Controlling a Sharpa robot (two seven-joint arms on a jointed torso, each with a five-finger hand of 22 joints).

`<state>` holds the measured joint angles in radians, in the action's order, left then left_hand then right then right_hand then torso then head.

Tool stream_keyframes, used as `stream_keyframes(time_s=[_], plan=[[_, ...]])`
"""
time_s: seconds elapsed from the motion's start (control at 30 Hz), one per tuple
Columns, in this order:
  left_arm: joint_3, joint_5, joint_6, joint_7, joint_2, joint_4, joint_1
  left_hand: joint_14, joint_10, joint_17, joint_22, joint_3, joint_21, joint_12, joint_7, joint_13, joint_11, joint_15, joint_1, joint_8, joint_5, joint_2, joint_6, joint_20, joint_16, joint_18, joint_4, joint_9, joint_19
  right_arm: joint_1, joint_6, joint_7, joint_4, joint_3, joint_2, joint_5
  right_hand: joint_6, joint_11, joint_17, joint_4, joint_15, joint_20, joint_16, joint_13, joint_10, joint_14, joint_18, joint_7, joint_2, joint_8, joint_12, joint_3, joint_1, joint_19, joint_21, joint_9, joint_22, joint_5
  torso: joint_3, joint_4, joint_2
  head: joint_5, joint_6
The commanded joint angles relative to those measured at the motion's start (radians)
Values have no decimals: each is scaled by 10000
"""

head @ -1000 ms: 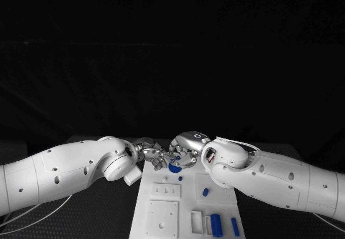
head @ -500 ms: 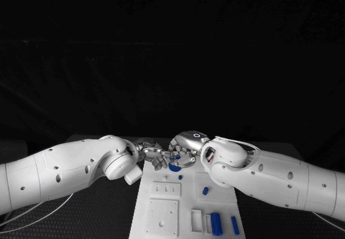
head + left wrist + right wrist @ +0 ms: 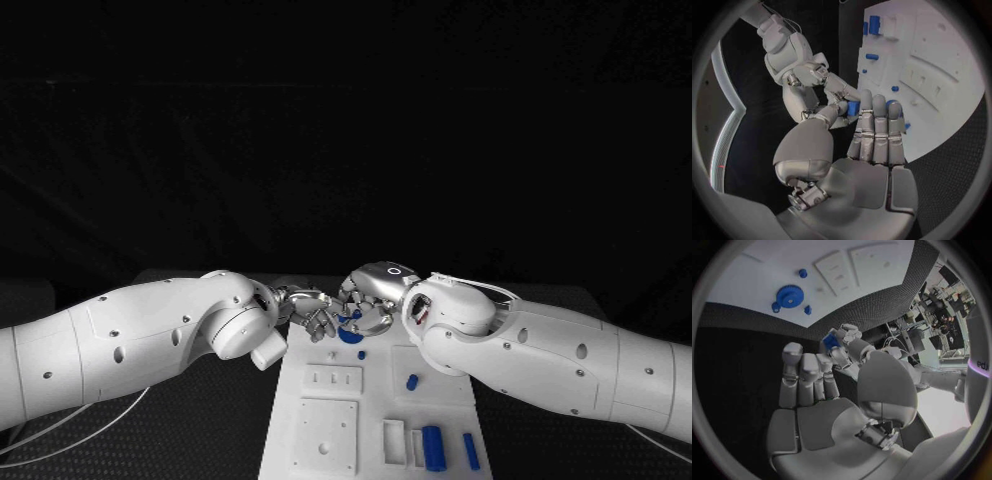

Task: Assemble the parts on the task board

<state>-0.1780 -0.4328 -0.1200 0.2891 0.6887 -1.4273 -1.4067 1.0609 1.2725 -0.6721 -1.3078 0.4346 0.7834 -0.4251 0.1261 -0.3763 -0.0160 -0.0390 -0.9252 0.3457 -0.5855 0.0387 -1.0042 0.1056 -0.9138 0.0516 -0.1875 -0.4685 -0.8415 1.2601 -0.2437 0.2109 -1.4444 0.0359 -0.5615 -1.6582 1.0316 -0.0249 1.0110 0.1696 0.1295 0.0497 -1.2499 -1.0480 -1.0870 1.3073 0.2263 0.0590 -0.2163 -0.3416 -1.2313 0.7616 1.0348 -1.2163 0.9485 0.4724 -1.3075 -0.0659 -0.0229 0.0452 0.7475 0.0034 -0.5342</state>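
The two hands met above the far end of the task board point(image 3: 329, 420), fingers almost interlaced. The right hand held a small blue part point(image 3: 854, 107) between its thumb and fingertips, as the left wrist view showed; the same piece appeared as a blue block point(image 3: 830, 341) at that hand's fingertips in the right wrist view. The left hand hung just beside it with its fingers point(image 3: 807, 375) extended side by side and nothing in them, so it read as open; whether it touched the pinched piece could not be told.

Just under the hands, a round blue gear point(image 3: 788, 295) lay on the far end of the board, with two small blue pegs point(image 3: 776, 305) close beside it and another small blue peg point(image 3: 802, 273) a little apart. Further toward the robot, a short blue piece point(image 3: 411, 382) lay on the white plate, and at the near end two long blue bars point(image 3: 434, 448) sat next to the slotted white holder point(image 3: 395, 445). The recessed panels point(image 3: 326, 435) on the left side of the board looked unfilled.

By this showing the assembly was at an early-to-middle stage: the gear seemed placed, one part was in the air, probably being passed or turned between the hands, and several loose parts remained to be seated. The black surface point(image 3: 216, 430) lay on both sides of the board.
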Motion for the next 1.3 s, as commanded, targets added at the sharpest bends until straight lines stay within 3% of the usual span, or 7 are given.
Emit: stream_keyframes(time_s=[0.03,0.2,0.27,0.57,0.7,0.93,1.3], plan=[[26,320,50,-194,-64,-89,-23,-69,27,25,-146,209,52,-65,-331,-31,93,-31,159,-10,-240,-126,-412,338,-63,-58,-313,-54,14,-16,223,-97,-19,18,57,-92,281,-38,16,-64,57,23,-11,0,-64,1,355,231,-76,-22,8,5,46,17,27,-13,-151,-73,-3,3,2,-12,1],[26,355,0,-218,-50,-92,-22,-60,127,37,-155,533,105,-189,-391,-100,148,-43,278,49,-686,-457,-554,343,-166,-78,-800,-156,32,-16,238,-97,31,26,71,-92,282,-38,16,-65,57,22,-10,-1,-64,1,355,231,-76,-22,8,5,47,17,27,-13,-151,-80,-5,5,-2,-16,-2],[26,355,3,-226,-47,-87,-22,-43,167,38,-131,1128,105,-235,-422,-126,175,-64,122,60,-24,-350,-615,355,-223,-82,-797,-189,17,-16,240,-98,42,30,82,-92,282,-38,17,-65,57,22,-10,-1,-64,1,355,231,-75,-22,8,6,48,17,26,-13,-151,-82,-6,5,0,-14,-6],[27,339,63,-212,-38,-118,-22,-44,204,50,-155,1717,199,-330,-439,-187,197,-83,247,50,413,-127,-694,387,-357,-121,-688,-269,-2,-20,255,-108,62,41,89,-91,283,-37,18,-74,57,18,-7,-3,-63,1,355,232,-71,-20,10,4,41,17,26,-13,-152,-95,-10,6,0,-23,-18],[27,299,65,-211,-23,-119,-22,-39,221,62,-151,1804,253,-385,-458,-224,216,-107,234,51,1084,5,-734,410,-440,-120,-519,-334,-5,-35,252,-108,80,48,94,-89,284,-37,18,-88,56,14,-6,-4,-63,1,355,233,-61,-20,10,3,30,18,25,-14,-152,-104,-8,12,7,-25,-22],[27,76,-5,-210,-16,-116,-20,90,435,5,-170,1859,370,-542,-544,-311,319,-184,52,135,1499,-42,-932,469,-646,-105,-386,-427,-92,-65,250,-94,102,56,81,-88,285,-36,19,-96,56,12,-3,-6,-62,0,355,233,-62,-19,11,0,22,19,24,-14,-152,-109,-4,9,1,-17,-37],[27,-432,-44,-240,27,-105,-19,257,814,-198,-204,1770,667,-908,-737,-611,529,-380,51,309,1594,-45,-1377,634,-1180,-105,-255,-618,-244,-91,-334,-84,296,60,30,138,212,-20,9,-130,40,-6,38,-4,-17,-28,354,252,-176,31,46,-34,-50,51,-2,-36,-147,-142,6,-7,-1,6,-79]])
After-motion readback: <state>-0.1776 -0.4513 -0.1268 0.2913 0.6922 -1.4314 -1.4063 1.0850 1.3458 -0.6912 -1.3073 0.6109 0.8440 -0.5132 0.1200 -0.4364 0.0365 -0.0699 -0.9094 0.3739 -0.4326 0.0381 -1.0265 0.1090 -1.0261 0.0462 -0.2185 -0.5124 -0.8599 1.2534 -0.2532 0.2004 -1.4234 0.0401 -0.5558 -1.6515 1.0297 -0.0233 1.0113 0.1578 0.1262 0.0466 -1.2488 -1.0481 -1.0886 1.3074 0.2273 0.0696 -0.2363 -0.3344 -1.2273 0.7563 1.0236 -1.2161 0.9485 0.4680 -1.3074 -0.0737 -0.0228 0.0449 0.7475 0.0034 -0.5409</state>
